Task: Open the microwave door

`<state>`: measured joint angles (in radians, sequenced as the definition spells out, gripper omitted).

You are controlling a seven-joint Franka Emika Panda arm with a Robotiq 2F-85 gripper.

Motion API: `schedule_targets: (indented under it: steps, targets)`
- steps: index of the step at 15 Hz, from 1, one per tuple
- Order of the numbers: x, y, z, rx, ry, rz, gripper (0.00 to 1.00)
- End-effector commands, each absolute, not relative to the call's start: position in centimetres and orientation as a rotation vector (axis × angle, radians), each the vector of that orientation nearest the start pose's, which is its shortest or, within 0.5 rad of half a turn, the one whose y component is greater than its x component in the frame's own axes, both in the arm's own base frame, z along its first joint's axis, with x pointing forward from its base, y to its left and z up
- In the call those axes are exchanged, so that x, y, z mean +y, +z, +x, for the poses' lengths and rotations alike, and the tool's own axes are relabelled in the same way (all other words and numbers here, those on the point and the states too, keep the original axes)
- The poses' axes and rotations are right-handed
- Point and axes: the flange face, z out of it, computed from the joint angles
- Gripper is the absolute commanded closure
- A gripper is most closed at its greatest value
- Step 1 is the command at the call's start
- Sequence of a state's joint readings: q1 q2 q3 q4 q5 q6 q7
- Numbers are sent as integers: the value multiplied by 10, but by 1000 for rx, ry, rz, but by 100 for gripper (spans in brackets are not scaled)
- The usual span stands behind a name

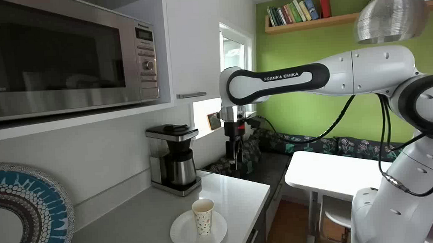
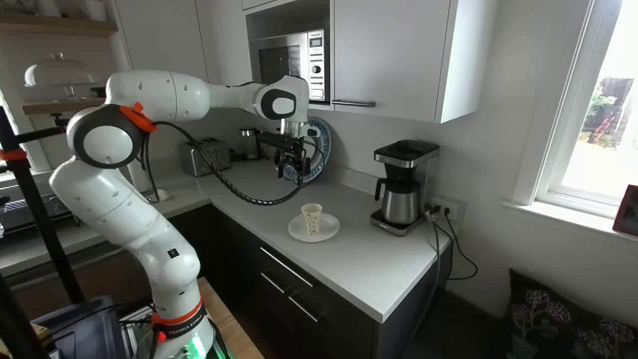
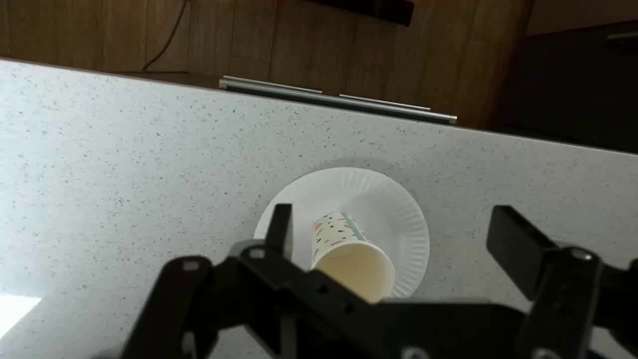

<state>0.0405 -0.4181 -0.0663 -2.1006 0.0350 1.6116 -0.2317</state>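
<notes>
The claw [image 3: 394, 224] points downward, its two black fingers [image 3: 518, 249] standing wide apart with air between them. Beneath it, a white paper cup with multicoloured flecks [image 1: 203, 216] stands upright on a round white paper plate with a fluted rim [image 3: 411, 229]; the cup's pale inner wall shows through its open mouth. Higher than the claw and well apart from it, the wide microwave door [image 1: 55, 57] of dark tinted glass in a silver steel frame sits closed beside a narrow silver button panel [image 1: 147, 62]; what lies behind the glass cannot be made out. Further along the speckled pale-grey bench [image 3: 149, 159] from the claw, a silver steel carafe with a black handle [image 2: 400, 204] stands in a silver-and-black coffee maker [image 2: 404, 162], its contents hidden. The straight front edge of the bench passes to one side of the claw, above dark drawer fronts with slim silver handles [image 2: 294, 286]. In both exterior views, open air separates the claw from the cup's rim below and from the coffee maker.
</notes>
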Motion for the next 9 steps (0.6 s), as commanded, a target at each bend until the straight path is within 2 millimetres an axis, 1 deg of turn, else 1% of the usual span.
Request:
schedule_targets:
  steps: [1,8,9]
  targets:
    - [-11,582,418,-321,98,-3053,0]
    - [-11,582,418,-321,98,-3053,0]
    - [-16,588,421,-325,87,-3063,0]
